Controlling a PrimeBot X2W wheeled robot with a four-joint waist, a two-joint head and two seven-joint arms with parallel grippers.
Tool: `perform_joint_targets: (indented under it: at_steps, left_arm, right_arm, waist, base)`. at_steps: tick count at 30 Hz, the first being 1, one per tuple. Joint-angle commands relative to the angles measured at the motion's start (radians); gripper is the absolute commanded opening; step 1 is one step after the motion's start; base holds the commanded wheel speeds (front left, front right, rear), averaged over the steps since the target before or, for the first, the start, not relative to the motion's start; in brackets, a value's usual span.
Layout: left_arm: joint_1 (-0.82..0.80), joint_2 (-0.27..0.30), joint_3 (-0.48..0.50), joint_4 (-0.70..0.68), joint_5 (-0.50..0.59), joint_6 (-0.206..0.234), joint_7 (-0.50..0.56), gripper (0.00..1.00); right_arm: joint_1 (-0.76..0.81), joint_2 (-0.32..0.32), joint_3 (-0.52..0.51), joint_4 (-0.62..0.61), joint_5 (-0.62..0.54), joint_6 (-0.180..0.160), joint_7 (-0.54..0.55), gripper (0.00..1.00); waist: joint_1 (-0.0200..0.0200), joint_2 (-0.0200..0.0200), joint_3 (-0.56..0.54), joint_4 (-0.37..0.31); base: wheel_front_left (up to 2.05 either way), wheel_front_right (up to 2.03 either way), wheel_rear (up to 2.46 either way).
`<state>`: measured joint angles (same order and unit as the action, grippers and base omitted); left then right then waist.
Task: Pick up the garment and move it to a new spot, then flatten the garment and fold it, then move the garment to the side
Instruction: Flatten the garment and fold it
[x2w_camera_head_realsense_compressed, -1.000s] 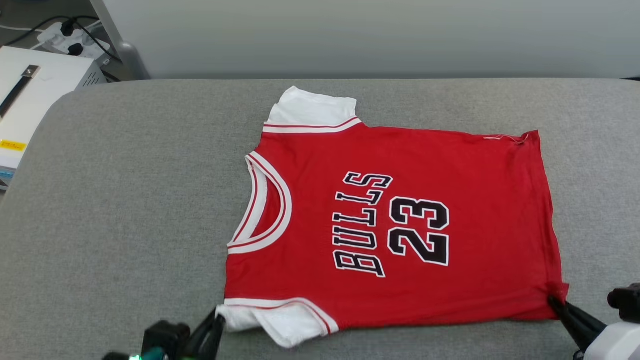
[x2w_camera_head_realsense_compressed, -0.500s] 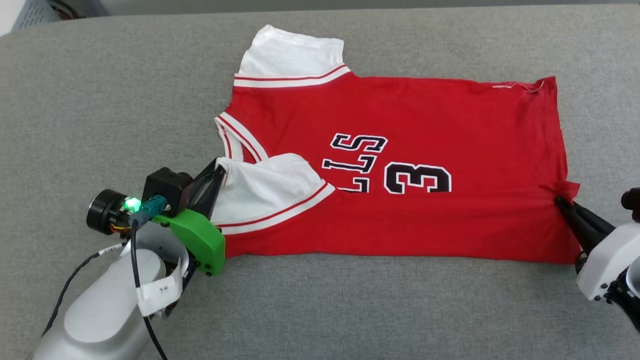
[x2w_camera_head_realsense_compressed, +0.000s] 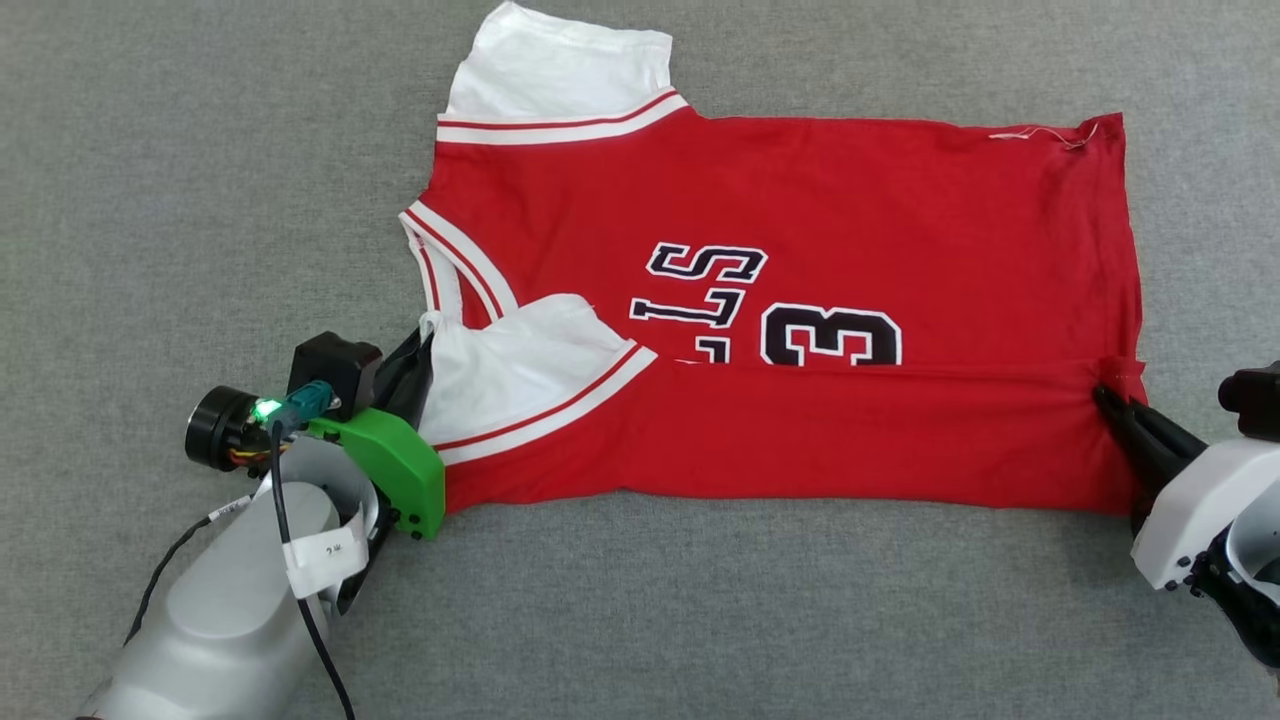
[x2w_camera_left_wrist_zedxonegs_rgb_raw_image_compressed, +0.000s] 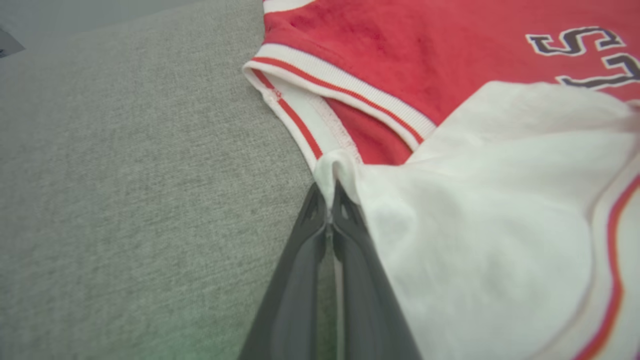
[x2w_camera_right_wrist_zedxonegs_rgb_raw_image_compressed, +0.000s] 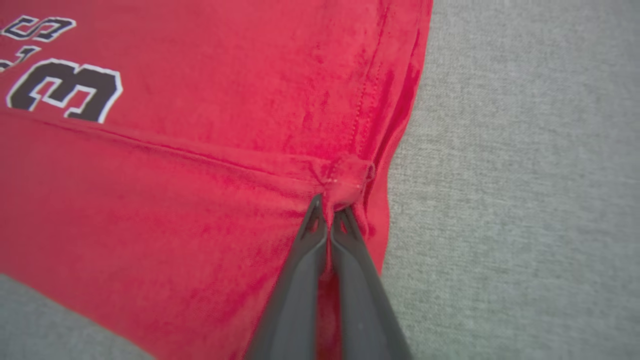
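Grey woven surface (x2w_camera_head_realsense_compressed: 200, 150): it lies under the garment and runs out past it on every side. We judge it slightly grippy, so cloth dragged across it would ruck. Of the room we can tell little: a pale blurred band (x2w_camera_left_wrist_zedxonegs_rgb_raw_image_compressed: 100, 12) shows beyond the surface on the garment's collar side.

The garment (x2w_camera_head_realsense_compressed: 850, 200): it lies spread flat, print up. Its near long edge is turned over onto the front as a folded strip (x2w_camera_head_realsense_compressed: 800, 440), which hides the lower part of the letters and number. We judge the garment light, limp and in no way fragile. It will sag between two holds, so it is best taken at both ends of one edge, on seams or doubled cloth.

White sleeve (x2w_camera_head_realsense_compressed: 510, 370): it lies on the folded strip at the garment's collar end.

Hem corner (x2w_camera_head_realsense_compressed: 1120, 372): it sits at the garment's opposite end, on the fold line.

Left gripper (x2w_camera_head_realsense_compressed: 425, 345): its fingers are pressed together on the sleeve's tip.

Right gripper (x2w_camera_head_realsense_compressed: 1105, 400): its fingers are pinched on the hem corner.
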<state>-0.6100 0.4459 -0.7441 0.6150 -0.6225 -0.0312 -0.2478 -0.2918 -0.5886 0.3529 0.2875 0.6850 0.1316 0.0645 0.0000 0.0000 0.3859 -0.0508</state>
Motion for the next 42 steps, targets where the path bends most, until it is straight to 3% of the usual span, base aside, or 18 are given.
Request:
perform_joint_targets:
  at_steps: [1,2,9,12,15,23,29,33,42]
  left_arm:
    - [0.013,-0.014,-0.01,0.029,-0.011,-0.008,0.006,1.0]
    - [0.011,-0.015,-0.006,0.03,-0.009,-0.008,0.001,1.0]
    - [-0.031,0.045,0.046,-0.038,-0.012,-0.022,-0.006,1.0]
    - [-0.062,0.085,0.053,-0.088,-0.031,-0.041,0.054,1.0]
    - [-0.099,0.121,0.052,-0.142,-0.07,-0.059,0.179,1.0]
    - [-0.151,0.147,-0.024,-0.254,-0.27,-0.089,0.683,1.0]
    - [-0.132,0.165,-0.103,-0.307,-0.348,-0.093,0.928,1.0]
    - [-0.103,0.172,-0.126,-0.288,-0.365,-0.088,0.975,1.0]
    - [-0.049,0.127,-0.156,-0.161,-0.377,-0.081,0.957,1.0]
  right_arm:
    - [0.0,0.002,0.016,0.015,0.001,-0.001,-0.005,0.48]
    - [0.004,-0.004,0.017,0.014,-0.001,-0.001,-0.013,1.0]
    - [0.052,-0.017,-0.026,-0.018,-0.008,-0.001,-0.053,1.0]
    - [0.069,-0.019,-0.032,-0.028,-0.016,-0.001,-0.053,1.0]
    - [0.079,-0.02,-0.04,-0.036,-0.022,-0.001,-0.047,1.0]
    - [0.088,-0.019,-0.05,-0.047,-0.03,-0.001,-0.019,1.0]
    - [0.079,-0.014,-0.048,-0.056,-0.03,-0.001,0.005,1.0]
    - [0.062,0.001,-0.033,-0.059,-0.031,-0.001,0.018,1.0]
    - [0.022,0.03,0.0,-0.042,-0.039,-0.001,0.022,1.0]
  waist:
    - [0.0,0.0,-0.032,0.012]
    - [0.0,0.0,-0.042,0.017]
    - [0.0,0.0,-0.118,0.047]
    - [0.0,0.0,-0.147,0.055]
    - [0.0,0.0,-0.172,0.063]
    - [0.0,0.0,-0.202,0.074]
    - [0.0,0.0,-0.189,0.058]
    - [0.0,0.0,-0.165,0.038]
    - [0.0,0.0,-0.117,0.001]
  base:
    - [0.0,0.0,0.0]
    - [0.0,0.0,0.0]
    - [0.0,0.0,0.0]
    - [0.0,0.0,0.0]
    - [0.0,0.0,0.0]
    - [0.0,0.0,0.0]
    - [0.0,0.0,0.0]
    - [0.0,0.0,0.0]
    - [0.0,0.0,0.0]
